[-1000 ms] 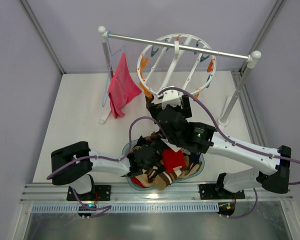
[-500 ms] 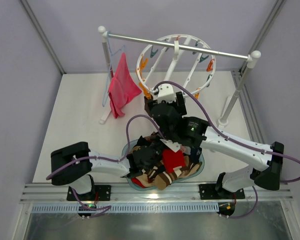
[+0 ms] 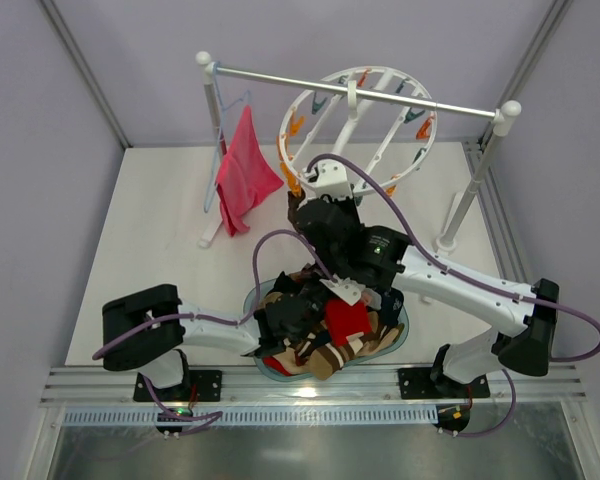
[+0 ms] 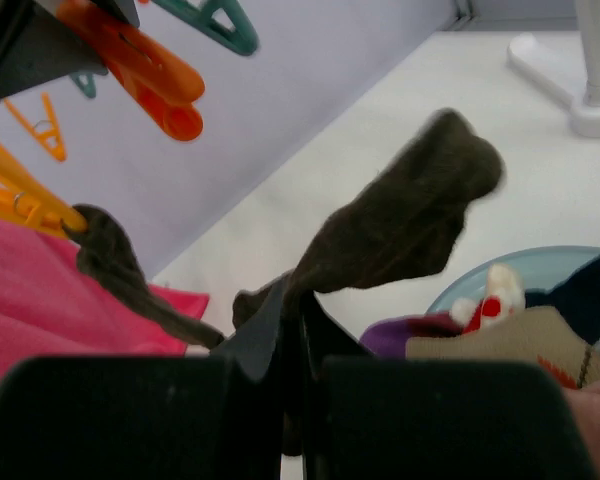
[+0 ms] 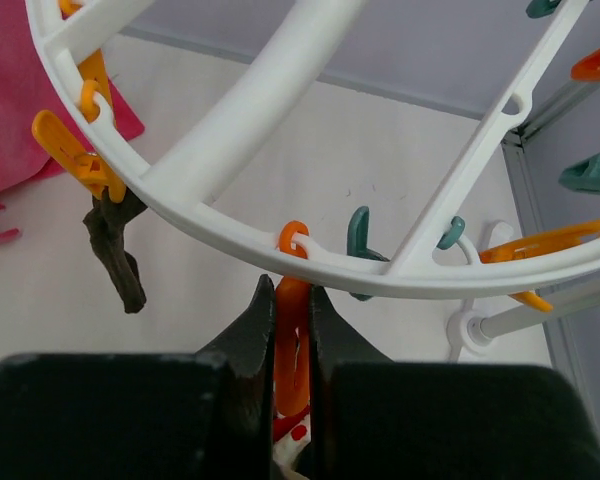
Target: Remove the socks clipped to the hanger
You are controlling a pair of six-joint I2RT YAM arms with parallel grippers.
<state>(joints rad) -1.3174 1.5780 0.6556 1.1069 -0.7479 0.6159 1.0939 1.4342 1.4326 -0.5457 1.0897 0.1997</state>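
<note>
The hanger (image 3: 352,98), a white spoked ring with orange and teal clips, hangs from the rail. My right gripper (image 3: 305,208) is at its near rim, shut on an orange clip (image 5: 292,340) that dangles from the ring (image 5: 250,110). A scrap of red and white fabric shows under that clip. A dark brown sock (image 5: 115,250) hangs from another orange clip to the left. My left gripper (image 3: 285,315) sits low over the basin, shut on a dark brown sock (image 4: 400,220) that stands up from the fingertips (image 4: 292,295).
A teal basin (image 3: 402,330) near the front edge holds red, patterned and dark socks (image 3: 330,345). A pink cloth (image 3: 242,175) hangs on a thin blue hanger at the rail's left end. The metal rail (image 3: 460,107) rests on white posts (image 3: 472,190).
My right gripper has gone from open to shut on the orange clip and reached further toward the ring, which has tilted slightly. The left arm has held still.
</note>
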